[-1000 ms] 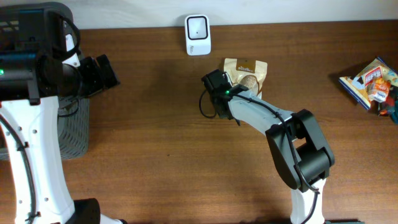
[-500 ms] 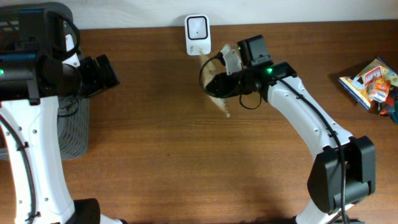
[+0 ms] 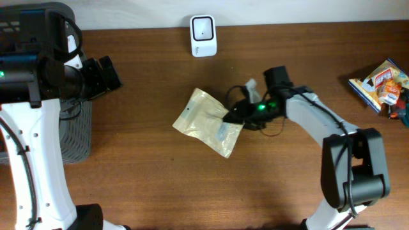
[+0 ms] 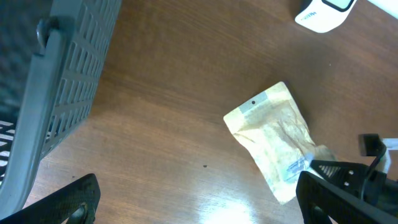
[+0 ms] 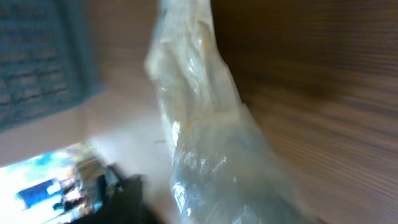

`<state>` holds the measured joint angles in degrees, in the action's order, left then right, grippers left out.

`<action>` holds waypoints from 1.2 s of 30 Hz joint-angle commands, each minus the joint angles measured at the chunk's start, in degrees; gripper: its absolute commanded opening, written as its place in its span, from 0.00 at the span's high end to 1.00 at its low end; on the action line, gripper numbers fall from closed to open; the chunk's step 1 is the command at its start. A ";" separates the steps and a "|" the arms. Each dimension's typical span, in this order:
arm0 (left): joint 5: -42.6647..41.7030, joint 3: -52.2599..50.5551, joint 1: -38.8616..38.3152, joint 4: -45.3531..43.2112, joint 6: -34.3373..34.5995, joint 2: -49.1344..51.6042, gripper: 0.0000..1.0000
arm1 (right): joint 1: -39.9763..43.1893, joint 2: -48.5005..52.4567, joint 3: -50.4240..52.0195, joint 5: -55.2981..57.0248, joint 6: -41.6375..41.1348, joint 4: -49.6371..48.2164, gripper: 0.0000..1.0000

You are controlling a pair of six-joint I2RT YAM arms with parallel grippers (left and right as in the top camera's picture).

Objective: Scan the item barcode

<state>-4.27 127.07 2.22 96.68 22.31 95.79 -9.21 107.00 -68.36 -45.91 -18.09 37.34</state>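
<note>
Apparently the right gripper point(image 3: 231, 116) meets the pouch point(image 3: 204, 121), grip unclear; left gripper point(image 3: 110, 74) gapes empty.

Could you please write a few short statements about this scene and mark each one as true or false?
1. The beige pouch touches the white scanner. False: it lies apart from it, nearer the middle of the table.
2. The left fingers are open and hold nothing. True.
3. A grey mesh basket stands at the left side. True.
4. The colourful packets lie next to the white scanner. False: they lie at the far right edge.
</note>
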 commanded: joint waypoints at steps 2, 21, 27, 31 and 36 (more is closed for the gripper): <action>0.22 0.09 -0.17 0.02 0.57 -0.24 0.01 | 4.22 0.09 -4.92 18.91 4.48 8.61 0.13; 0.22 0.09 -0.20 0.02 0.57 -0.24 0.01 | -20.79 14.40 -16.22 45.31 37.57 9.07 0.04; 0.22 0.09 -0.20 0.02 0.57 -0.24 0.01 | -20.68 19.45 -16.24 46.88 30.99 7.50 0.44; 0.22 0.09 -0.20 0.02 0.57 -0.24 0.01 | -20.20 19.37 -19.78 46.84 22.60 7.02 0.66; 0.22 0.09 -0.20 0.02 0.57 -0.24 0.01 | -17.66 19.37 -30.08 46.60 14.53 7.08 0.74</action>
<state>-4.27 127.07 2.22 96.66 22.31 95.79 -28.51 125.05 -93.47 -0.60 1.78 44.56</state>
